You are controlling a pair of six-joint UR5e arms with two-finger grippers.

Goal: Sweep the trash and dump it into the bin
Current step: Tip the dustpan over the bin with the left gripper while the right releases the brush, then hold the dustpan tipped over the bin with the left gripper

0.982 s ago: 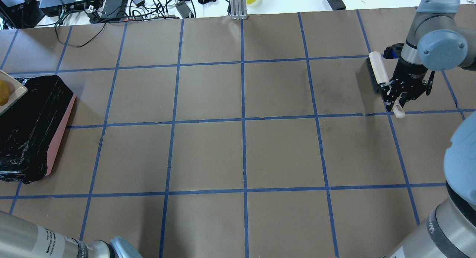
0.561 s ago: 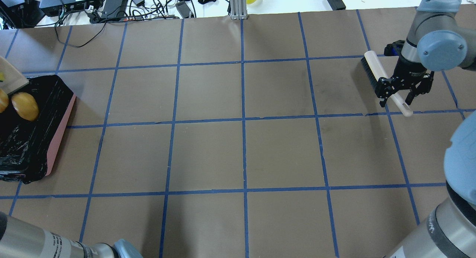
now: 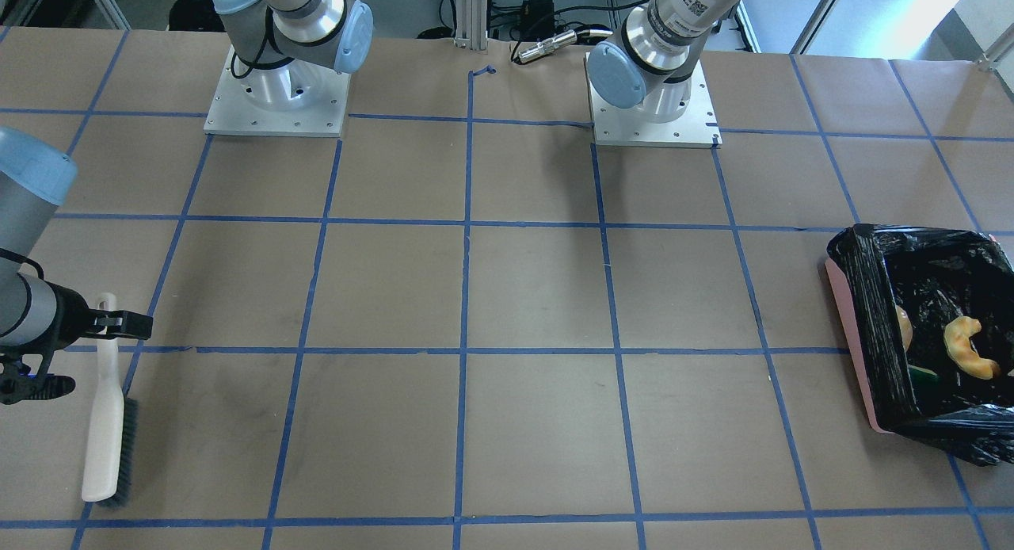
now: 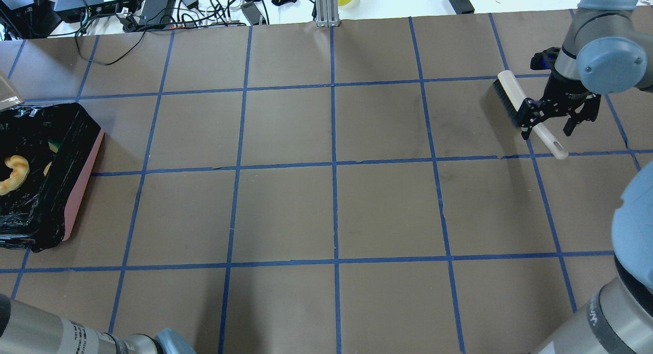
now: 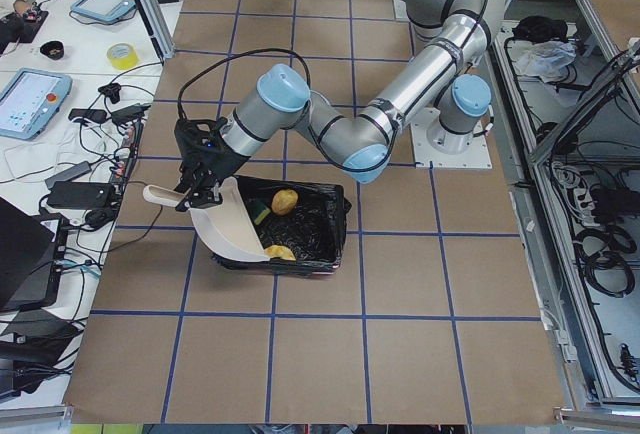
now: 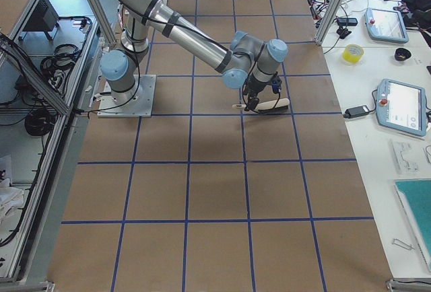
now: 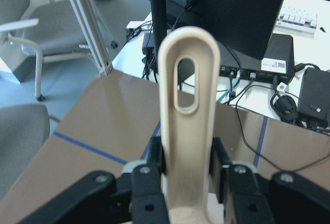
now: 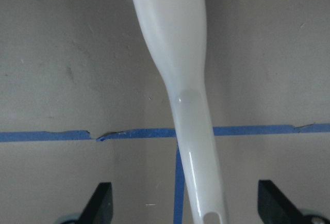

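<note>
The pink bin (image 4: pixel 81 191), lined with a black bag, sits at the table's left edge. The trash lies inside it: a crescent rind (image 4: pixel 14 174), a potato-like lump (image 5: pixel 286 200) and a green-backed sponge piece (image 5: pixel 259 214). My left gripper (image 5: pixel 200 189) is shut on the handle (image 7: pixel 186 131) of the beige dustpan (image 5: pixel 232 224), which is tipped steeply over the bin. The beige brush (image 4: pixel 510 96) lies on the table at the far right. My right gripper (image 4: pixel 553 118) hovers open over the brush handle (image 8: pixel 191 121), its fingers wide apart and off it.
Brown paper with a blue tape grid covers the table (image 4: pixel 331 211). Cables and electronics (image 4: pixel 127 7) lie beyond the far edge. The arm bases (image 3: pixel 277 98) stand at the robot's side of the table.
The dustpan tipped further and the trash slid off it into the bin. My right gripper let go of the brush handle, opened and lifted slightly; the brush stays on the table.
</note>
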